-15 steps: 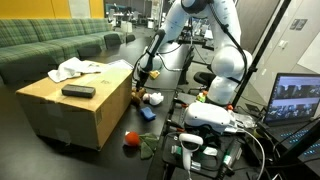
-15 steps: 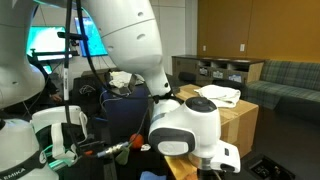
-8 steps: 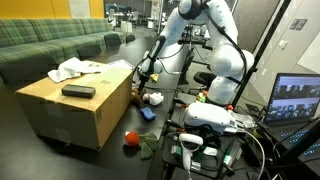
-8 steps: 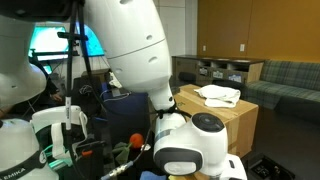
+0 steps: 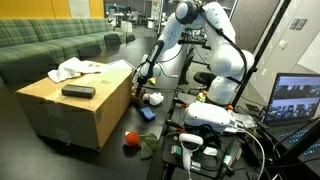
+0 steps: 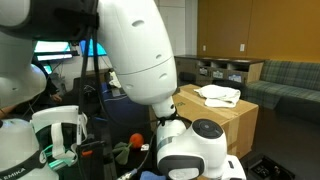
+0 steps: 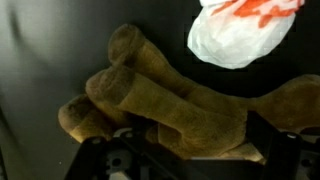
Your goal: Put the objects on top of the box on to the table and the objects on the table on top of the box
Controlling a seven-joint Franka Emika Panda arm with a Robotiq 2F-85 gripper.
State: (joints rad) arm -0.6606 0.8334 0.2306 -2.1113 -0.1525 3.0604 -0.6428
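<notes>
1. In an exterior view the box stands on the floor. A white cloth and a black flat object lie on its top. The gripper hangs low beside the box, above a plush toy.
2. In an exterior view the box carries the cloth.
3. In the wrist view the gripper has its jaws wide apart, gripping nothing. The plush toy lies on the table, a white bag beside it.

Box partly hidden behind the arm in one exterior view; wrist view blurred.
</notes>
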